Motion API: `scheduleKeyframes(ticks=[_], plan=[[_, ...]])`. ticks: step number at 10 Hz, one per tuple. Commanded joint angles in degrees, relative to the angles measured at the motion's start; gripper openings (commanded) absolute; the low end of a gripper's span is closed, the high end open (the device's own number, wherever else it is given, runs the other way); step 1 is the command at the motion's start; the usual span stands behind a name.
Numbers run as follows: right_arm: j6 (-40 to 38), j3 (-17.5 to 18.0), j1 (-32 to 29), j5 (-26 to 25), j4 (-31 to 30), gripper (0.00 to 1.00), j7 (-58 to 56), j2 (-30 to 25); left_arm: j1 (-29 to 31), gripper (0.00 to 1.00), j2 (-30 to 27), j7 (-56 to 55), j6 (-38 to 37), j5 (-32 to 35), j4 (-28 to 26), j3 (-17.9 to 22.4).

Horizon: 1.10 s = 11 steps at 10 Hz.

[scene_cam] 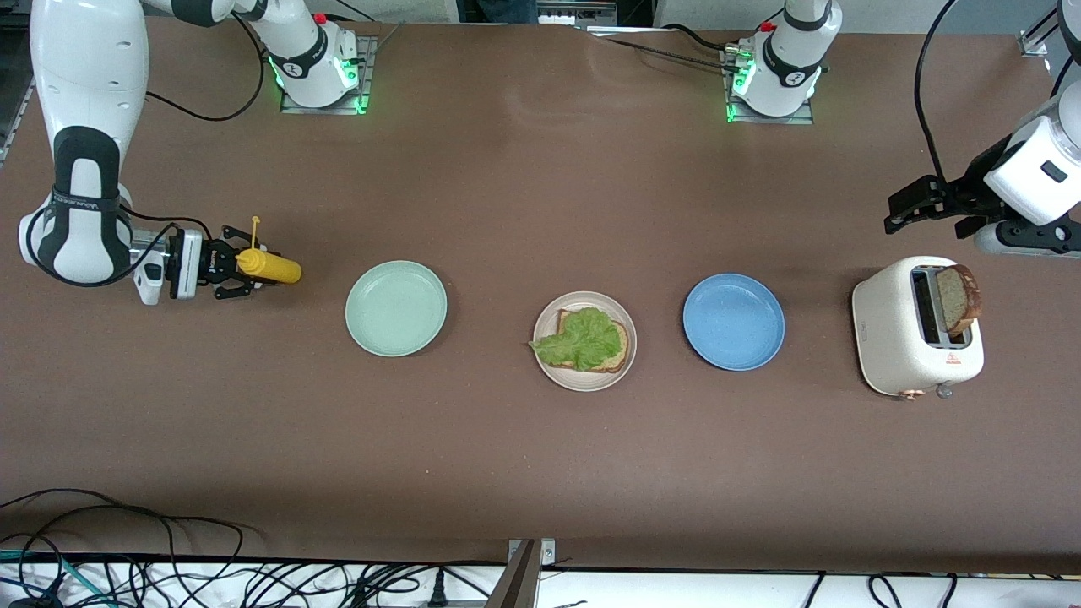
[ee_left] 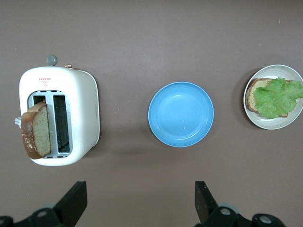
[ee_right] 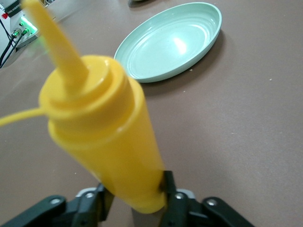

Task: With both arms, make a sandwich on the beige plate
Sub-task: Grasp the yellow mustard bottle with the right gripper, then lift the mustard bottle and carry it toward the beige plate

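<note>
The right gripper sits low at the right arm's end of the table, and its two black fingers squeeze the bottom of a yellow plastic squeeze bottle with a thin pointed tip. The right arm bends down from its base and its wrist lies flat, pointing along the table toward the round mint green plate.

The left gripper hangs up in the air near the white two-slot toaster, with its fingers spread wide and nothing in them. The left arm waits there.

A brown bread slice sticks up out of the toaster. Between the toaster and the middle of the table lies a round blue plate.

The round pale beige plate is in the middle of the table, between the blue plate and the mint green plate. On it lies one tan bread slice with a ruffled green lettuce leaf on top.
</note>
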Motion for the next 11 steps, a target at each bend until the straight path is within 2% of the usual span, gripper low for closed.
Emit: scheduleKeyframes(ticks=[1, 4, 5, 6, 9, 11], plan=[[0.13, 0.62, 0.13, 2.59, 0.95, 0.0, -0.5, -0.28, -0.14, 1.0, -0.26, -0.04, -0.84, -0.74, 0.46, 0.3], [0.74, 0.01, 3.82, 2.51, 3.68, 0.0, -0.14, -0.89, -0.14, 1.0, -0.26, -0.04, -0.84, -0.74, 0.46, 0.3], [1.44, -1.38, 6.0, 2.08, 5.68, 0.0, -0.05, -0.89, -0.14, 1.0, -0.26, -0.04, -0.84, -0.74, 0.46, 0.3], [1.45, -4.09, 9.5, 1.73, 7.97, 0.0, 0.56, -0.8, -0.14, 1.0, -0.26, -0.04, -0.84, -0.74, 0.46, 0.3], [3.64, -13.67, 25.22, -3.71, 14.65, 0.0, 15.18, -0.8, -0.14, 1.0, -0.26, -0.04, -0.84, -0.74, 0.46, 0.3], [8.62, -15.37, 33.23, -7.04, 17.29, 0.0, 25.56, -0.8, -0.14, 1.0, -0.26, -0.04, -0.84, -0.74, 0.46, 0.3]])
